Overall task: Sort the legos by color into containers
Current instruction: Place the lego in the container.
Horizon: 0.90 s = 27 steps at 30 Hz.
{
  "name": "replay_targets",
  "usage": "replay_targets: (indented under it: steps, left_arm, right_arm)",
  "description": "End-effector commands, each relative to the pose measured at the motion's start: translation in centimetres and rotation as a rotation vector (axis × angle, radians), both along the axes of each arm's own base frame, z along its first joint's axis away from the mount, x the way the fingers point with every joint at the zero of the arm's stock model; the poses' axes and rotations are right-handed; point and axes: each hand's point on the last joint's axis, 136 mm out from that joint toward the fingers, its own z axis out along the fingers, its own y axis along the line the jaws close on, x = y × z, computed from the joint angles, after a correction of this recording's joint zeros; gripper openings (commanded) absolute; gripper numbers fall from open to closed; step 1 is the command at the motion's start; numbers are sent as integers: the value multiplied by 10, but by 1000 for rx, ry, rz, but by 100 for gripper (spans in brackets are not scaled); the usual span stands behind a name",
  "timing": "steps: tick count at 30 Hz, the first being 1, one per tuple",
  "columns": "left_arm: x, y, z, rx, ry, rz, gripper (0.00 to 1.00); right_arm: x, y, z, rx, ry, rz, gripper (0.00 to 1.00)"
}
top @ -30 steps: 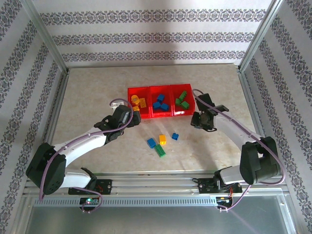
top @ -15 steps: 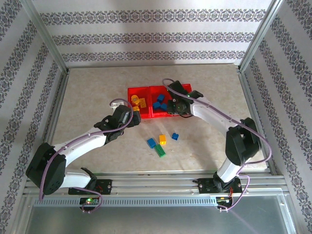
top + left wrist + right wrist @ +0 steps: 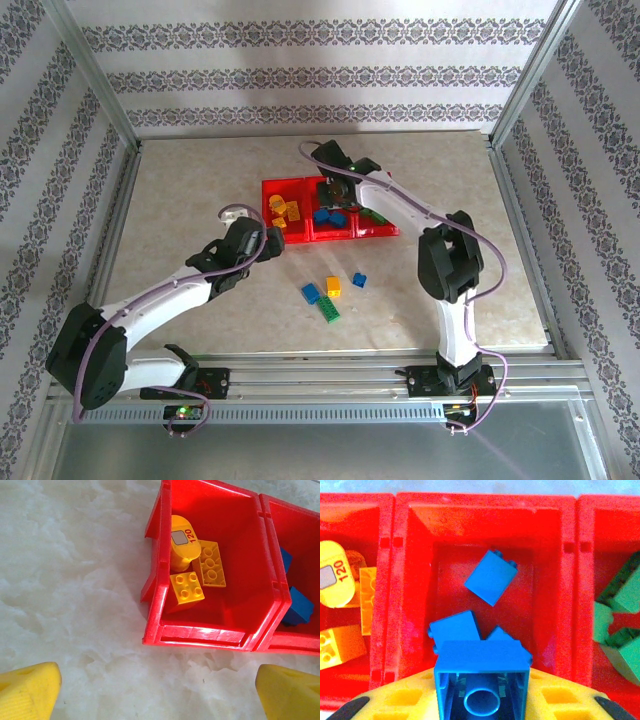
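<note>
right hand (image 3: 335, 194): closed narrowly on a held blue brick (image 3: 482, 677), hollow underside facing the wrist camera; in the overhead view it hung above the middle of the red row, upper centre of frame.
left hand (image 3: 160, 695): spread wide and holding nothing; its yellow fingertips (image 3: 27, 692) sat in the two bottom corners of the wrist view, over bare counter (image 3: 180, 200) just short of the left bin's near wall.
containers (image 3: 285, 183): three red bins joined in a row, upper centre of the overhead view.
left bin (image 3: 200, 632): held a rounded yellow piece marked 120 (image 3: 181, 542), a four-stud yellow brick (image 3: 187, 587) and a six-stud yellow brick (image 3: 212, 570), all three touching, towards the bin's left side.
middle bin (image 3: 540, 600): held loose blue bricks, one tilted blue brick (image 3: 491, 576) at the centre and a second blue brick (image 3: 455, 629) lower down, partly behind the held one.
right bin (image 3: 585, 555): held green bricks (image 3: 620, 612), at the right edge of the right wrist view.
legos on the counter: four lay below the row in the overhead view, lower centre, namely a loose blue brick (image 3: 311, 293), a loose yellow brick (image 3: 333, 286) just beside it, a small blue brick (image 3: 359, 280) to the right, and a long green brick (image 3: 328, 311) lowest.
</note>
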Motion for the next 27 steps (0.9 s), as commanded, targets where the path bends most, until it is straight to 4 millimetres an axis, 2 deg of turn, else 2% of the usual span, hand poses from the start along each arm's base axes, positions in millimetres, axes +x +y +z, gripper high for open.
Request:
replay_targets:
  steps: [1, 8, 18, 23, 27]
  left_arm:
    - [-1, 13, 2, 9, -8, 41, 100]
    - [-2, 16, 0, 12, -4, 51, 100]
    - [-1, 14, 1, 1, 0, 45, 100]
    - [-1, 14, 2, 0, -5, 46, 100]
    - [-1, 14, 2, -1, -3, 46, 100]
  right_arm:
    - [6, -6, -6, -63, 23, 11, 36]
    - [19, -6, -16, -69, 28, 6, 39]
    - [24, -8, -28, -78, 55, 8, 44]
    - [23, -6, -16, -62, 39, 16, 46]
    - [20, -4, 6, -38, 7, 23, 50]
